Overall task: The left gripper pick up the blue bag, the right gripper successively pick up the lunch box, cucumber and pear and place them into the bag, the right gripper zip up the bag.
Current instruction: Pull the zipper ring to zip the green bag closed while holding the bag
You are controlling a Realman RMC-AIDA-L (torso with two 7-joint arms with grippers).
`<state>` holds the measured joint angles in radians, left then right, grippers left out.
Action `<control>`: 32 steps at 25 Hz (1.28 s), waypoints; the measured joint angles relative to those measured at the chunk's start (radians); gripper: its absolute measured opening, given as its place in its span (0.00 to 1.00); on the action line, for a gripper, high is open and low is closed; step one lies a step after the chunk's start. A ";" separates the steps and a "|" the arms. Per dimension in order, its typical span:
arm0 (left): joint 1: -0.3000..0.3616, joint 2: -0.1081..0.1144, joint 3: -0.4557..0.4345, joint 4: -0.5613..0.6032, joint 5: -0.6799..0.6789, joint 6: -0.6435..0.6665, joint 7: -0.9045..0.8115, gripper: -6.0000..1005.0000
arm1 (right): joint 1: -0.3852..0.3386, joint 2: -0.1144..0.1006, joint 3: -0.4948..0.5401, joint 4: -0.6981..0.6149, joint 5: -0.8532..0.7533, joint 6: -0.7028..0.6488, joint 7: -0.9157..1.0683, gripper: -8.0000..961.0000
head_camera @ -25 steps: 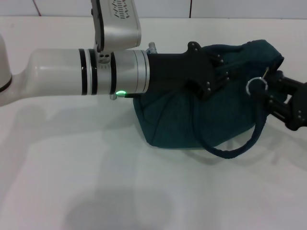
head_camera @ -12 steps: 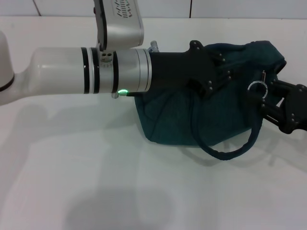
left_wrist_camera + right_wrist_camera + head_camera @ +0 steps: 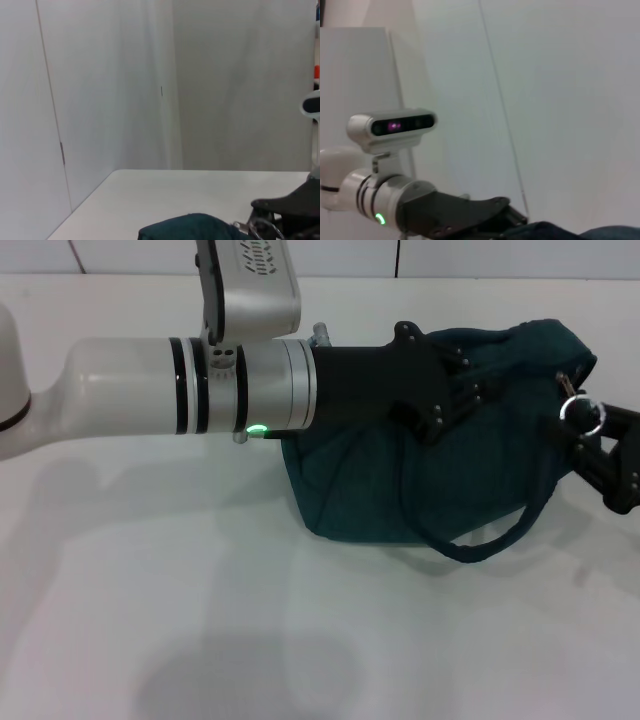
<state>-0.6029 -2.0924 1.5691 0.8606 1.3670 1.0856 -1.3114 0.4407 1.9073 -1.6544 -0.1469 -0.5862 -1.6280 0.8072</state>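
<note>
The blue bag [image 3: 400,480] stands on the white table [image 3: 200,620], one loop handle [image 3: 500,540] hanging down its front. My left gripper [image 3: 478,398] reaches in from the left and is shut on the bunched fabric at the bag's top. My right gripper [image 3: 588,428] is at the bag's right end, partly open and closing on the metal ring pull [image 3: 582,411] of the zipper. The bag's top [image 3: 190,227] and the right gripper [image 3: 287,210] show in the left wrist view. The left gripper [image 3: 470,215] shows in the right wrist view. The lunch box, cucumber and pear are out of view.
The left arm [image 3: 150,390] spans the table's left half at bag height. A white wall [image 3: 400,255] stands behind the table. The robot's left wrist camera [image 3: 390,127] shows in the right wrist view.
My right gripper has closed further on the ring pull at the bag's right end. The left gripper has stayed put on the bag.
</note>
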 joint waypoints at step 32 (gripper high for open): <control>0.000 0.000 0.003 0.000 0.001 -0.001 0.000 0.09 | -0.056 0.013 0.110 -0.036 0.003 0.011 -0.013 0.07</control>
<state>-0.6028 -2.0922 1.5719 0.8605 1.3683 1.0845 -1.3116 0.3850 1.9207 -1.5447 -0.1825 -0.5833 -1.6170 0.7945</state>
